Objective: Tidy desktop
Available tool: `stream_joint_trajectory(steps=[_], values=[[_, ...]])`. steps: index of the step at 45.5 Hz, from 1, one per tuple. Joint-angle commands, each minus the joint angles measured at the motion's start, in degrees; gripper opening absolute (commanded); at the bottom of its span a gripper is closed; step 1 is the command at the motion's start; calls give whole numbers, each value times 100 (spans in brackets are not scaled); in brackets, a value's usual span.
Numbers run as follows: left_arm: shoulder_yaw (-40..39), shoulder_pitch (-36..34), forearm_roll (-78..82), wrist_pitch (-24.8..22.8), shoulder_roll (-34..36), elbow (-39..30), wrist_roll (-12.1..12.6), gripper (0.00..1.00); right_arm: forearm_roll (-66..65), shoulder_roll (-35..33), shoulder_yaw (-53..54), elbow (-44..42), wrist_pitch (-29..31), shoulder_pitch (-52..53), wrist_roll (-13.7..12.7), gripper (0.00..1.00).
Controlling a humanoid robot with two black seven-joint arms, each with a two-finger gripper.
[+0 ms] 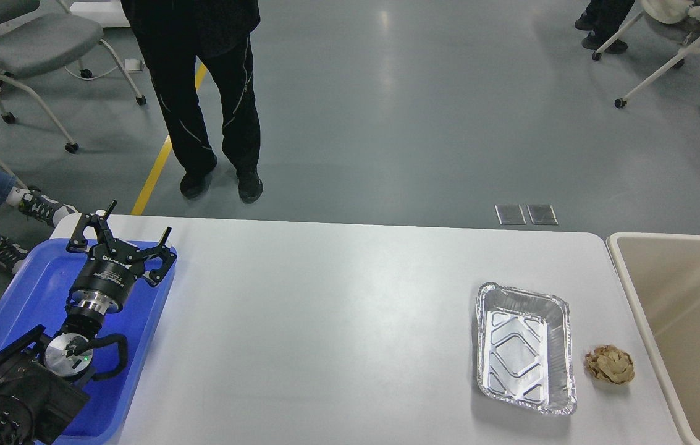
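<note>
The white desktop [337,309] fills the lower part of the head view. An empty aluminium foil tray [524,346] lies on it at the right. A crumpled brown paper ball [610,364] lies just right of the foil tray. My left gripper [133,233] is open and empty, hovering over the blue plastic tray [34,290] at the desktop's left end, far from the foil tray and the paper. My right gripper is out of view.
A beige rectangular bin [683,296] stands against the desktop's right end, with a tiny dark spot at the frame's right edge over it. A person in black [207,93] stands beyond the far edge. Wheeled chairs stand at the back left and right.
</note>
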Motion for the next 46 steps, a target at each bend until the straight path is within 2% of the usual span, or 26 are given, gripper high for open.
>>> stream_joint_trajectory(steps=[1, 30, 34, 35, 38, 40, 42, 46], values=[[0, 0, 0, 0, 0, 0, 0, 100, -227, 547, 366, -386, 49, -388, -4, 0], [0, 0, 0, 0, 0, 0, 0, 100, -341, 898, 560, -509, -21, -555, 5, 0], [0, 0, 0, 0, 0, 0, 0, 100, -341, 907, 551, -518, -39, -555, 5, 16], [0, 0, 0, 0, 0, -8, 0, 100, -350, 907, 560, -518, -47, -555, 5, 25], [0, 0, 0, 0, 0, 0, 0, 100, -438, 907, 560, -588, -65, -547, 5, 64], [0, 0, 0, 0, 0, 0, 0, 100, -517, 907, 560, -684, -65, -547, 5, 83], [0, 0, 0, 0, 0, 0, 0, 100, -604, 924, 560, -772, -56, -547, 5, 97], [0, 0, 0, 0, 0, 0, 0, 100, -886, 925, 568, -755, 32, -520, 5, 100]])
